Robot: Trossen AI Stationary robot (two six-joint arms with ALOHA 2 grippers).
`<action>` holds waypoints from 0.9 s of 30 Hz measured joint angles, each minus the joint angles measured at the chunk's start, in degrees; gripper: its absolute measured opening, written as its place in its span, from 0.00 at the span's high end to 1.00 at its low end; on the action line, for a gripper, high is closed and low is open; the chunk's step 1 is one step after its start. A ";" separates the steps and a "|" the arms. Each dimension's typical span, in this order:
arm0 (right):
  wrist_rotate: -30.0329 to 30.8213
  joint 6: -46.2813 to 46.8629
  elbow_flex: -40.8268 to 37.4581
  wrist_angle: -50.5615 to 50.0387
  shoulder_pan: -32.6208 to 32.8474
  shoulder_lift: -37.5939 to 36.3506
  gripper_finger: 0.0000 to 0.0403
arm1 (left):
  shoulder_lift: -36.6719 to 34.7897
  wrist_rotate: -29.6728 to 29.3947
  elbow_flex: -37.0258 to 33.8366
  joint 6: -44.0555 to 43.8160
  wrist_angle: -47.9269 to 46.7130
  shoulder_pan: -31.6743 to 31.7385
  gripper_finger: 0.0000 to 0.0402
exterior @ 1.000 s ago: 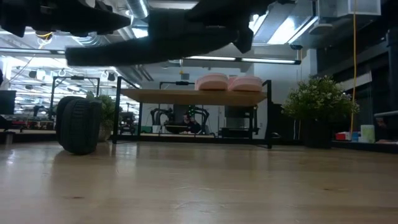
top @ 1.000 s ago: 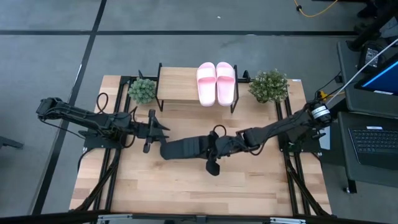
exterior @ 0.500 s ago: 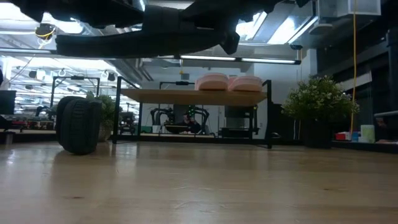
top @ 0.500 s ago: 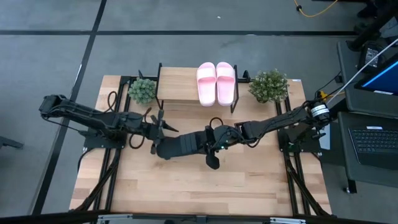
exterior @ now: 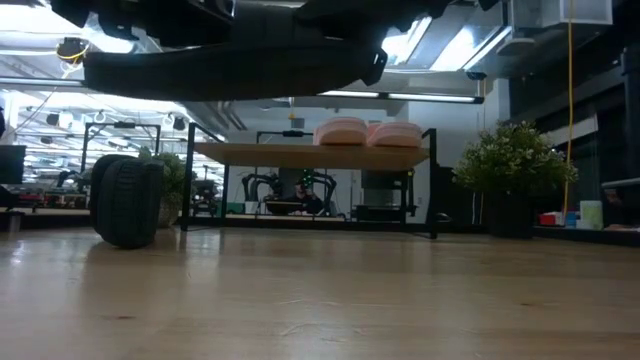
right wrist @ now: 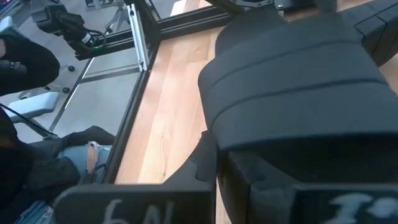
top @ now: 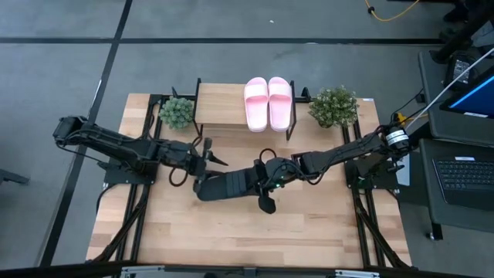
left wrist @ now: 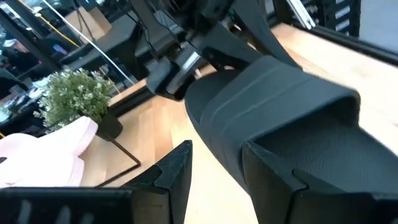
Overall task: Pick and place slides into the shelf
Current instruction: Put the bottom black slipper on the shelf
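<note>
Hidden under the left arm from above, and plain only at table level: a dark ribbed shape, standing on edge on the table near the left plant. Too dim to name with certainty. Cut off by the top edge of that level view: both arms.

Held in mid-air over the middle of the table, that one black slide, lying crosswise. Clamped on its right end, the right claw, fingers closed tight against the sole and strap. Partly open at its other end, the left claw, with one finger clear of the slide and the other right up against the toe. No visible squeeze there.

Closer to the slide than half a second ago, the left claw. Lower and more level in the table-height view, the slide itself.

Counted: two pink slides, side by side on the right half of the shelf at the table's far edge. Two potted plants, the second just right of the shelf. Two arms.
</note>
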 joint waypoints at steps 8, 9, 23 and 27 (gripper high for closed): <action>-0.90 -0.22 0.00 0.33 -0.07 0.02 0.97 | -0.87 -0.21 0.13 0.28 -3.23 -1.08 0.66; -0.86 -0.32 0.00 0.41 -0.07 0.02 0.97 | -1.47 -0.21 0.13 0.27 -3.50 -1.41 0.66; -0.81 -1.29 0.11 0.90 -0.11 0.02 0.97 | -5.35 -2.68 0.13 0.26 -7.14 -4.27 0.66; -0.81 -1.27 0.11 0.87 -0.11 0.02 0.97 | -4.02 -2.82 0.13 0.28 -5.53 -4.27 0.66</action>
